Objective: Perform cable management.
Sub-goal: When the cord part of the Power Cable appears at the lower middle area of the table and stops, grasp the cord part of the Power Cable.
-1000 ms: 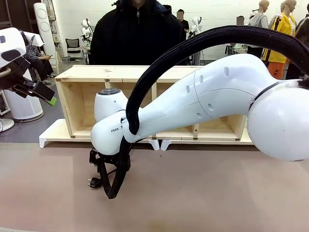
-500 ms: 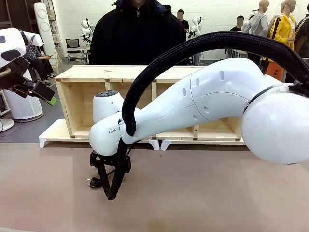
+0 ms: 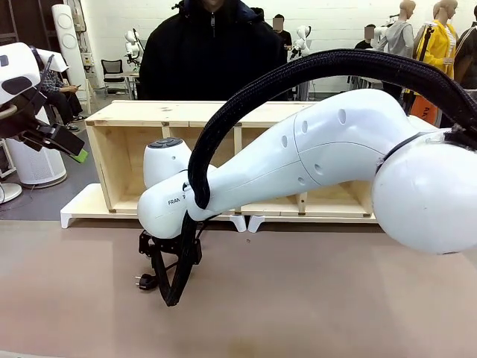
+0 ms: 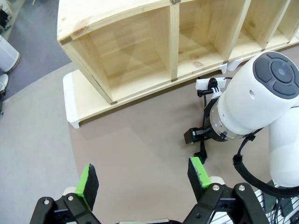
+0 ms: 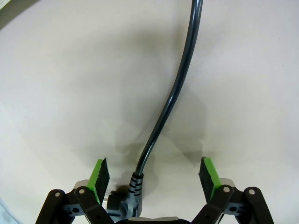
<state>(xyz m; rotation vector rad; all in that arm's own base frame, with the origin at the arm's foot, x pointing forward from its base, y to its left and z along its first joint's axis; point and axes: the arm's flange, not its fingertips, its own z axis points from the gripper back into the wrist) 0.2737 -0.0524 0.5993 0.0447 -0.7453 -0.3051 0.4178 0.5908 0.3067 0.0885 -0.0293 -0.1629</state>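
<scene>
Green pads (image 5: 99, 175) of the right gripper (image 5: 154, 176) stand wide apart in its wrist view, so we read it as released, grasping nothing. Between the fingers, at six o'clock of that picture, lies the black plug (image 5: 132, 186) of the cable (image 5: 174, 100); neither pad touches it. From the plug's ribbed collar the cable runs over the surface (image 5: 56, 93) in a soft bend and leaves the picture at about one o'clock.

In the front view we see the plug lying flat on the brown surface at about eight o'clock. It is just beside the low black gripper of the right arm (image 3: 298, 156), which reaches in from three o'clock and across the middle. A thick ribbed hose (image 3: 313, 63) arches over that arm and loops down beside the gripper, its lowest bend near the plug.

The left gripper (image 4: 143, 176) is likewise released. In its wrist view the two green pads stand well apart, with bare surface showing between them. There the right arm's white wrist shows at three o'clock, and a wooden shelf unit (image 4: 140, 46) on a white base (image 4: 71, 100) at twelve o'clock. In the front view the left gripper hangs at nine o'clock, raised off the surface and well apart from the cable. A person in a black jacket (image 3: 212, 52) stands behind the shelf unit at twelve o'clock.
</scene>
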